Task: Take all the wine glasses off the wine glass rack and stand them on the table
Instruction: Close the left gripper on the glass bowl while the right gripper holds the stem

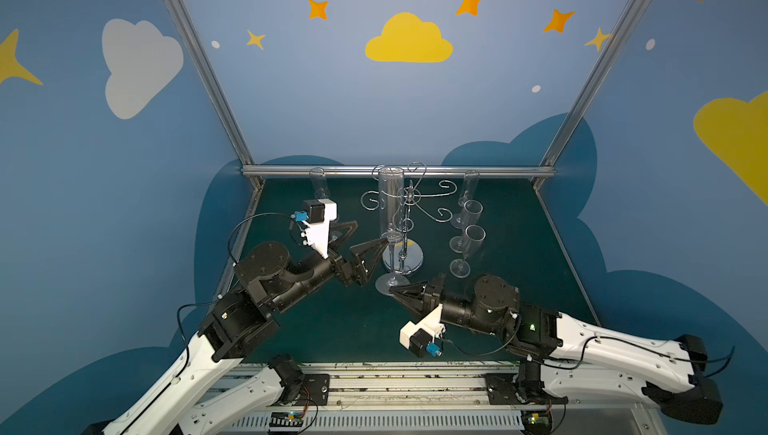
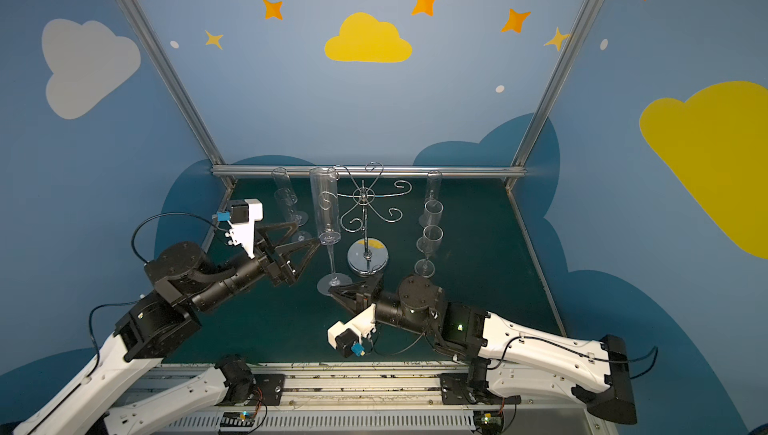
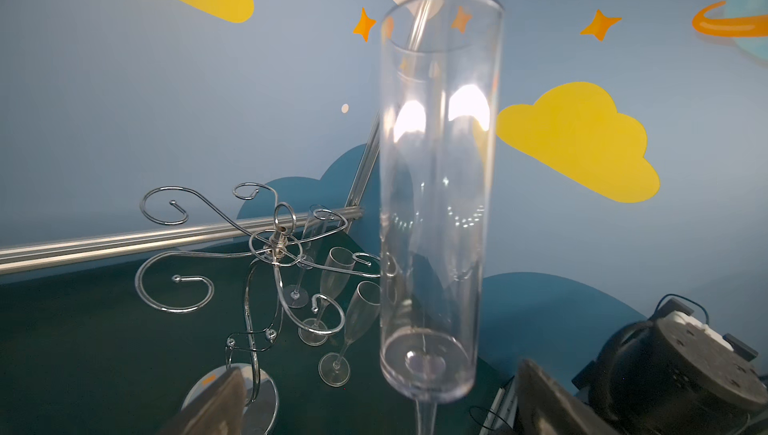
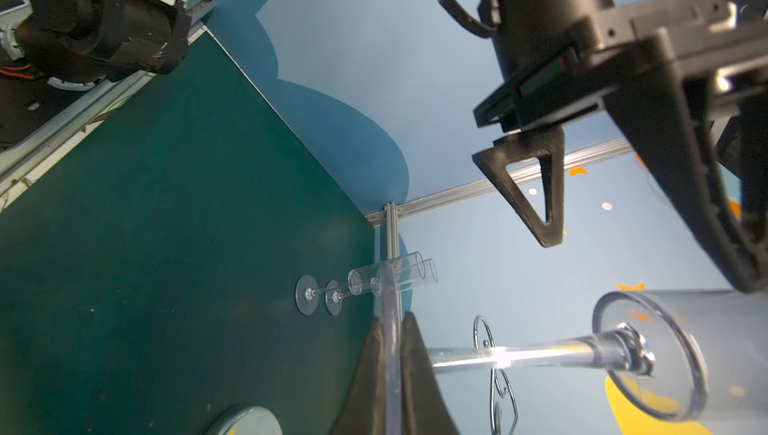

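The right gripper [image 1: 392,289] is pressed shut on the rim of the wine glass's flat foot. In the right wrist view its two dark fingers [image 4: 370,370] sandwich the clear disc edge-on. The wine glass [image 1: 390,204] stands upright above that grip, off the rack and just to its left in both top views. It is a tall, straight-sided clear flute on a thin stem, its mouth up near the level of the back rail [image 1: 478,171]. I cannot tell whether the foot rests on the table [image 1: 332,320] or hangs just above it.

The left gripper [image 1: 370,233] is spread wide at the bottom of the bowl. Its near fingertip sits right at the bowl's lower edge, and whether it touches is not clear. The left wrist view shows the bowl [image 3: 436,204] between the two fingers with a gap on each side.

The wine glass rack [image 2: 365,194] stands just behind and to the right of the glass, a chrome post with curled arms on a mirror disc base. One scroll shows through the bowl, and whether it touches the glass I cannot tell.

Three small flutes [image 1: 471,212] stand in a line to the right of the rack. Two more flutes [image 2: 284,191] stand at the back left, behind the left gripper. Bare green mat lies on the near side, between the two arms.
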`<state>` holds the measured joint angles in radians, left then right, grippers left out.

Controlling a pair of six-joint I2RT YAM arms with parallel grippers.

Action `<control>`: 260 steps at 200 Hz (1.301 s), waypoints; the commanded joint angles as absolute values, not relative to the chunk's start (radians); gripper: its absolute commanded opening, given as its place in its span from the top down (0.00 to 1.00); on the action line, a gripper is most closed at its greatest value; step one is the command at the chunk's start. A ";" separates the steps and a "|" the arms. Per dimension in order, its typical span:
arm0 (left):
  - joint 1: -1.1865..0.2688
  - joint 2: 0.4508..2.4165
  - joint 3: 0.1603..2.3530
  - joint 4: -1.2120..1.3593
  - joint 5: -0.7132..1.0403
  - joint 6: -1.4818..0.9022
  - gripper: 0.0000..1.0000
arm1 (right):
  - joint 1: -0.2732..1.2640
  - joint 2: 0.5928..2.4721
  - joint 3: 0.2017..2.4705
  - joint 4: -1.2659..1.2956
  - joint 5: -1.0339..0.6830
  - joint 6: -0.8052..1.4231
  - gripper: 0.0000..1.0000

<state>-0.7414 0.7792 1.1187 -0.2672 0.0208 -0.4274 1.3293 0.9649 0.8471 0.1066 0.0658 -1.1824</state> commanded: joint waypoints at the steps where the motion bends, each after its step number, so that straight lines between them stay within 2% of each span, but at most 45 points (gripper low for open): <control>1: -0.695 0.800 1.144 -0.216 0.117 -0.483 0.01 | 1.369 0.961 0.828 0.203 0.138 -1.213 1.00; 51: -0.623 0.868 1.166 -0.164 0.298 -0.527 0.01 | 1.421 0.979 0.798 0.212 0.190 -1.211 1.00; 106: -0.606 0.913 1.163 -0.122 0.350 -0.538 0.04 | 1.451 0.996 0.781 0.196 0.230 -1.199 1.00; 213: -0.600 0.909 1.147 -0.116 0.400 -0.503 0.43 | 1.457 1.023 0.782 0.142 0.258 -1.213 1.00; 260: -0.599 0.896 1.138 -0.119 0.396 -0.489 0.51 | 1.457 1.028 0.782 0.138 0.261 -1.215 1.00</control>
